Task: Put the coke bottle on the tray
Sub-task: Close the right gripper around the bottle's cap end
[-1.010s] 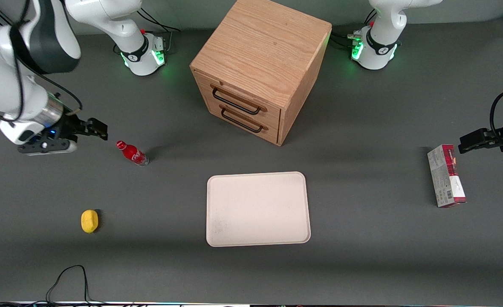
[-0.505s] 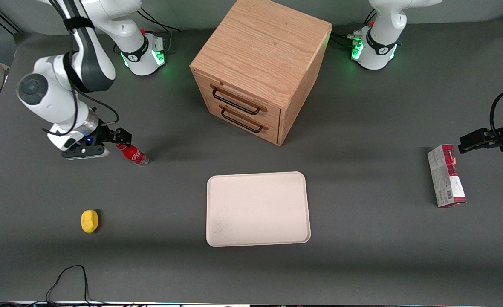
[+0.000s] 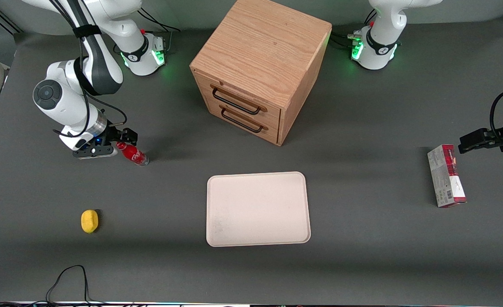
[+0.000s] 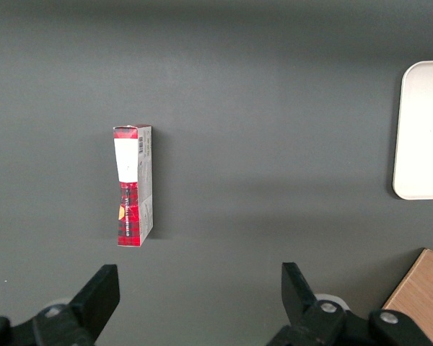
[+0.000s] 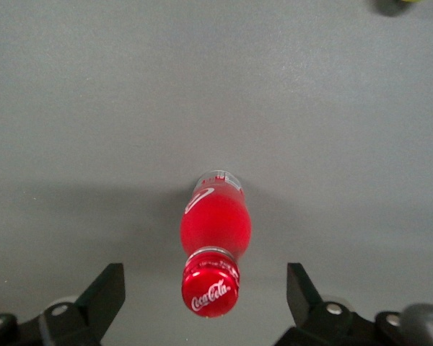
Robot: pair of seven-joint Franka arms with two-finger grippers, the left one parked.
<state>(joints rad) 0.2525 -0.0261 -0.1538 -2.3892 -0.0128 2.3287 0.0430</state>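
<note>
The black two-finger gripper (image 5: pixel 206 306) hovers over the small red coke bottle (image 3: pixel 133 154), fingers spread, bare table showing on both sides of the cap. From the bottle, the cream-white rectangular tray (image 3: pixel 258 209) lies at about 4 o'clock across bare grey tabletop. The oak 2-drawer cabinet (image 3: pixel 258 68) at 2 o'clock and yellow lemon (image 3: pixel 89 221) at 7 o'clock stand off that line.

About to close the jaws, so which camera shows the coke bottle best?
The right wrist view: the coke bottle stands upright, centred between the open gripper jaws, untouched. The front view shows the bottle small, its cap at the gripper. The left wrist view misses it.
</note>
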